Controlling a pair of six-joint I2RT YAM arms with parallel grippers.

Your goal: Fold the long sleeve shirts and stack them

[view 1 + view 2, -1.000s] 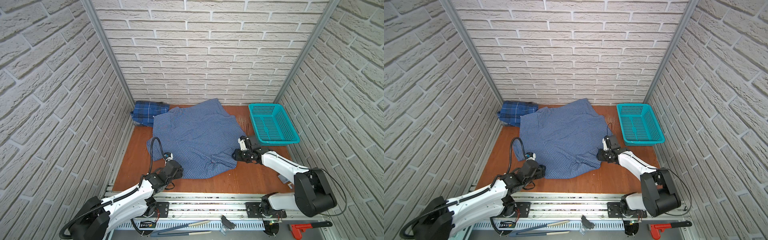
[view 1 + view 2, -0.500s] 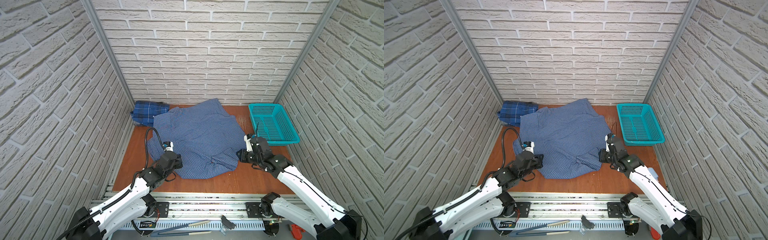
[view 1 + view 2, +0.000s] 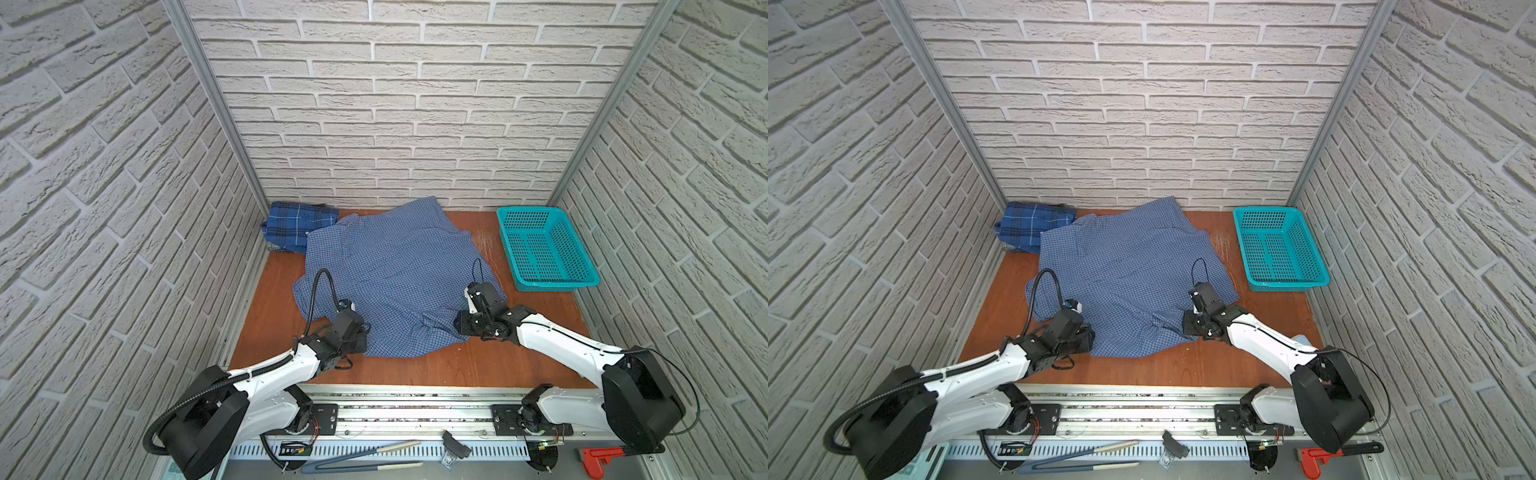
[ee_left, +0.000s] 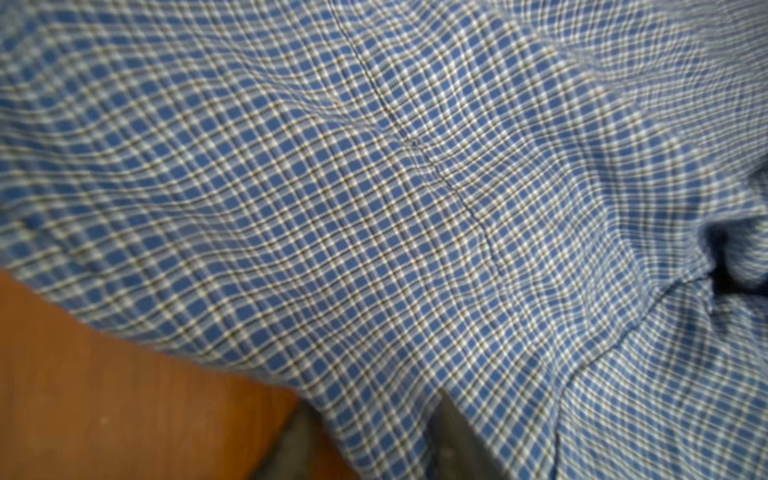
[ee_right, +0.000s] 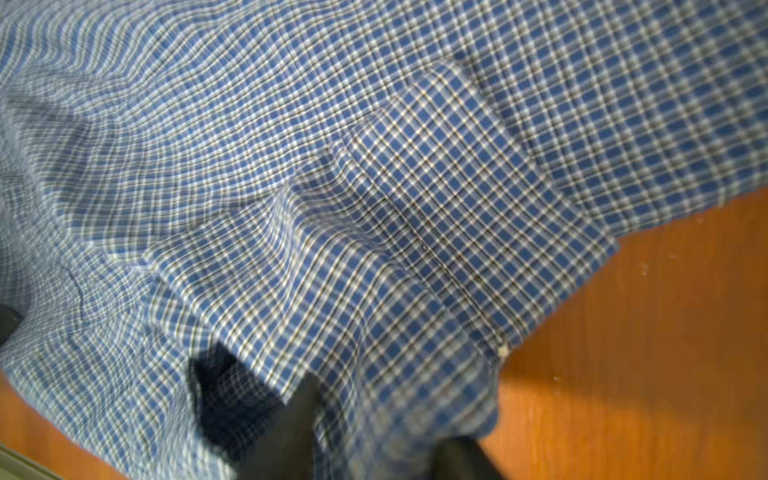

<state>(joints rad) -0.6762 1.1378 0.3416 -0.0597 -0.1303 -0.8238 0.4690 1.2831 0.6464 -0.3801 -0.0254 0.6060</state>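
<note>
My left pincer [image 3: 362, 337] and right pincer [image 3: 460, 326] sit at the near hem of the small-check shirt [image 3: 395, 270]. Cloth lies between their part-open fingers, but I cannot tell whether they clamp it. The shirt spreads across the table [image 3: 519, 357]. Beyond it, the plaid shirt [image 3: 297, 222] touches its far left edge, and the teal basket [image 3: 557, 284] stands apart at far right.

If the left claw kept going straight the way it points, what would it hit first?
The light blue checked shirt. The left gripper sits low at its near corner, aimed into the cloth, and its wrist view shows fabric lying between the fingers, so contact is probably immediate; exact depth is unclear.
</note>
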